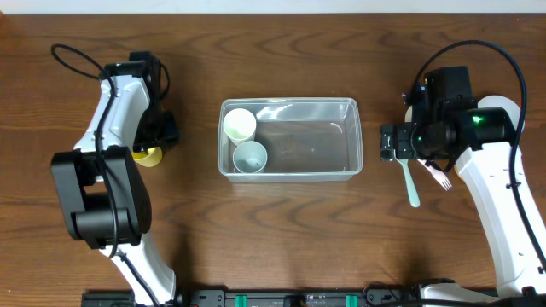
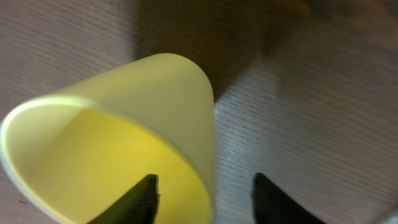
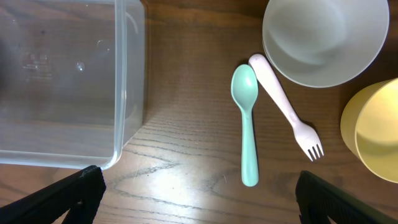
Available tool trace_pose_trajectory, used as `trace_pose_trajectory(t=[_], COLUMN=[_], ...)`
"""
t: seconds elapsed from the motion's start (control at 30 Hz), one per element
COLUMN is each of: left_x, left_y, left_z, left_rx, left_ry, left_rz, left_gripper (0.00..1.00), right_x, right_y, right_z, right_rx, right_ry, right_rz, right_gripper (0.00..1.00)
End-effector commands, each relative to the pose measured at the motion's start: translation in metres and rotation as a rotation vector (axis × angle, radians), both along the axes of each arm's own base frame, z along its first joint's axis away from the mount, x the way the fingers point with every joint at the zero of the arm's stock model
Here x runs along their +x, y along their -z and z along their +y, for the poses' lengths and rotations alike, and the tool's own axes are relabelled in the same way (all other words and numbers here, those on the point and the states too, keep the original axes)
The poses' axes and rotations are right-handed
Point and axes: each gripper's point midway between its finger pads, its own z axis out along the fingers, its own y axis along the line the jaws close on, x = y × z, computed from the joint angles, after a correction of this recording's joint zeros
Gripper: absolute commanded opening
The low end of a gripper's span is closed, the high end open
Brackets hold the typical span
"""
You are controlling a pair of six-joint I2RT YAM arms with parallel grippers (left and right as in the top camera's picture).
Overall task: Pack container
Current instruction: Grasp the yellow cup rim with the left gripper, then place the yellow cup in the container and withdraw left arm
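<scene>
The clear plastic container (image 1: 351, 136) stands at the table's middle. Inside it, at the left end, are a cream cup (image 1: 240, 124) and a pale teal cup (image 1: 250, 157). My left gripper (image 1: 155, 145) is at a yellow cup (image 1: 148, 157) left of the container. In the left wrist view the yellow cup (image 2: 137, 106) is upright, and the gripper (image 2: 205, 193) is open with one finger inside the cup and one outside its wall. My right gripper (image 1: 386, 143) is open and empty just right of the container. In the right wrist view it (image 3: 199, 193) hovers over the teal spoon beside the container's corner (image 3: 118, 143).
A teal spoon (image 3: 247, 124) and a pink fork (image 3: 286, 106) lie right of the container, also in the overhead view (image 1: 410, 183) (image 1: 441, 177). A white bowl (image 3: 323, 37) and a yellow cup (image 3: 373, 130) sit beyond them.
</scene>
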Motion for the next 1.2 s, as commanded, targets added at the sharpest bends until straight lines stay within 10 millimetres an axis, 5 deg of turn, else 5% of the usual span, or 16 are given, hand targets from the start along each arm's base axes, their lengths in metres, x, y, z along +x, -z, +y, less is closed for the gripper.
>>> trace_pose_trajectory(t=[0.0, 0.17, 0.33, 0.57, 0.73, 0.83, 1.0, 1.17], left_x=[-0.003, -0.002, 0.002, 0.008, 0.008, 0.003, -0.005, 0.002], left_y=[0.009, 0.003, -0.014, -0.103, -0.185, -0.213, -0.207, -0.168], left_z=[0.003, 0.0, 0.0, -0.027, -0.094, -0.144, -0.222, -0.271], left_rx=[-0.013, -0.031, -0.028, -0.028, -0.115, -0.161, -0.22, -0.227], left_ry=[-0.022, -0.026, -0.024, 0.051, 0.232, 0.393, 0.653, 0.817], left_rz=[0.027, 0.008, -0.045, -0.291, -0.587, -0.697, -0.707, -0.634], left_gripper=[0.35, 0.11, 0.06, 0.06, 0.06, 0.06, 0.06, 0.06], right_x=[0.001, 0.001, 0.001, 0.001, 0.002, 0.002, 0.002, 0.002], right_y=[-0.001, -0.001, -0.001, -0.001, -0.001, -0.001, -0.001, -0.001], right_z=[-0.002, -0.002, -0.002, -0.002, -0.002, -0.002, -0.002, -0.002], right_rx=[-0.004, -0.004, -0.004, -0.004, -0.003, -0.003, -0.003, -0.003], right_ry=[-0.007, -0.007, -0.007, -0.007, -0.007, -0.007, -0.007, -0.007], right_rz=[0.0, 0.001, 0.001, 0.0, -0.002, -0.005, -0.004, -0.003], right_gripper=[0.99, 0.99, 0.99, 0.99, 0.99, 0.99, 0.99, 0.99])
